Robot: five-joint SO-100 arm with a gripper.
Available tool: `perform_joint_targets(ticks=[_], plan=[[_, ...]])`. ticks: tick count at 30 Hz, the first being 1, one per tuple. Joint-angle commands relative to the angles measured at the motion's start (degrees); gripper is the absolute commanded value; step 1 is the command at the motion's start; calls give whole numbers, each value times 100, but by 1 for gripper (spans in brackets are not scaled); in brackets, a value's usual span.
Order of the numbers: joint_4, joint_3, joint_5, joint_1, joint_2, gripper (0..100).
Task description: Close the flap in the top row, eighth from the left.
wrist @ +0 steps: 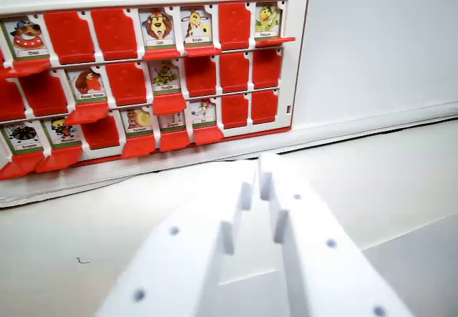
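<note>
Where the two white fingers [247, 188] reach up from the bottom edge of the wrist view, nearly together at the tips, with only a thin gap between them and nothing held. Toothed along the inner edges, dotted with small dark holes on the broad faces. Well apart from the game board [297, 52], over the bare white desk [401, 181]. Beyond the tips, standing upright against the white wall [379, 38]: a board with a white frame and three rows of red flaps. In the top row, at the far right end of the wrist view, the task's flap [274, 41] open, folded down and forward, with a card of a yellow-green animal [266, 18] showing above it. Just to its left, one closed red flap [234, 25], upright and plain. Further left in the same row, two more open places with a giraffe card [196, 25] and a lion card [157, 26], then two closed flaps, then another open card near the left edge. In the middle and bottom rows, a mix of closed red flaps and open ones with small animal cards; printed names under the cards too small to read.
</note>
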Motion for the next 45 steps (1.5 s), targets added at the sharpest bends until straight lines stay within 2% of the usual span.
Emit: perform_joint_targets(ticks=[1,5,11,18,24,29,38,45], plan=[[-642,158,-105,439,202,0],[-1063,308,-167,765,-105,0],[-2549,1125,-132,1151,-483,0],[-3762,1758,-53,1292,-1116,0],[-4983,2048,-9,1081,-1714,0],[-5388,1846,35,738,-2276,0],[-5792,870,26,352,-3656,0],[-5854,-88,-105,272,-4509,0]])
